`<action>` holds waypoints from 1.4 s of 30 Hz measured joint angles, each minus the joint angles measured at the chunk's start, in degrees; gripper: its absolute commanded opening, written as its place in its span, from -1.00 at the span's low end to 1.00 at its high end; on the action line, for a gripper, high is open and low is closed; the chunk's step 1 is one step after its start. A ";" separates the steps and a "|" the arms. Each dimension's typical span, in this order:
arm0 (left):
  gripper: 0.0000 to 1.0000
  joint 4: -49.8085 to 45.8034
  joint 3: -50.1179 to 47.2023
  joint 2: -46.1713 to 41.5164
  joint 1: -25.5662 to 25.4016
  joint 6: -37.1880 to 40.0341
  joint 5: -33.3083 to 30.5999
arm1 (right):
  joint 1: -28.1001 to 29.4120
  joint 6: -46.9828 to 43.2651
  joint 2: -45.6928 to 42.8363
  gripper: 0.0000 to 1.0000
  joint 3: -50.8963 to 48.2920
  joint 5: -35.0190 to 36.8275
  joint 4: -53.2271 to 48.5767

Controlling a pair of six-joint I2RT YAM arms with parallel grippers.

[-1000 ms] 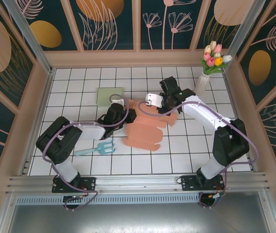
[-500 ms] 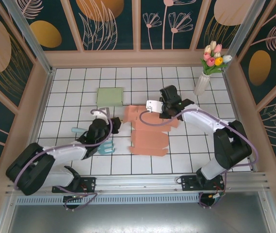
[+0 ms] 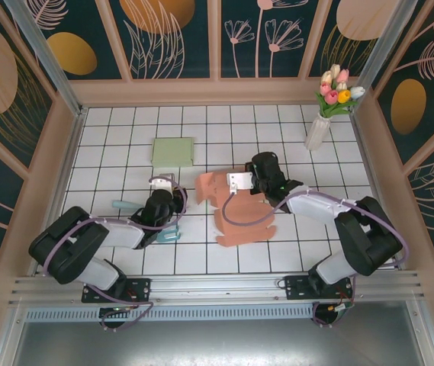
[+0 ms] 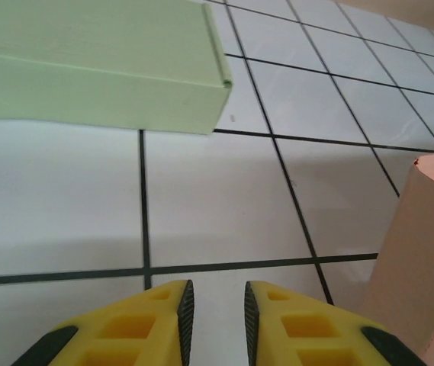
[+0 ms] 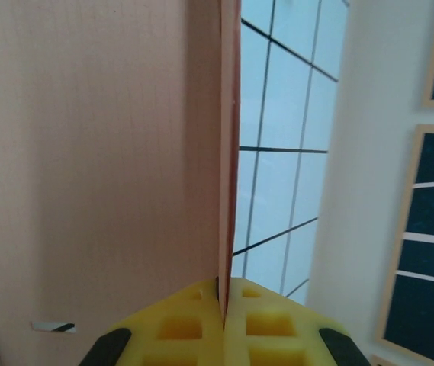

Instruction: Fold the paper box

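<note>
Right gripper (image 5: 223, 301) jaws clamped on edge of salmon-pink cardboard box blank (image 5: 87, 152); left gripper (image 4: 218, 305) jaws slightly apart, holding nothing.

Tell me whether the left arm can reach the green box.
Probably yes: only bare tiles lie between the left gripper and the green box ahead; the pink paper stands off to its right.

Salmon-pink paper box (image 3: 241, 227), pale green box (image 3: 172, 151), white black-gridded table (image 3: 110, 145).

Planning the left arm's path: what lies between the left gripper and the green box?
Bare white tile, as the left wrist view shows, between the left gripper and the green box.
</note>
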 measured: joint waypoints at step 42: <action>-0.15 15.21 4.50 12.63 0.00 5.11 16.76 | 2.54 -4.11 0.61 -1.00 -7.67 -0.24 19.15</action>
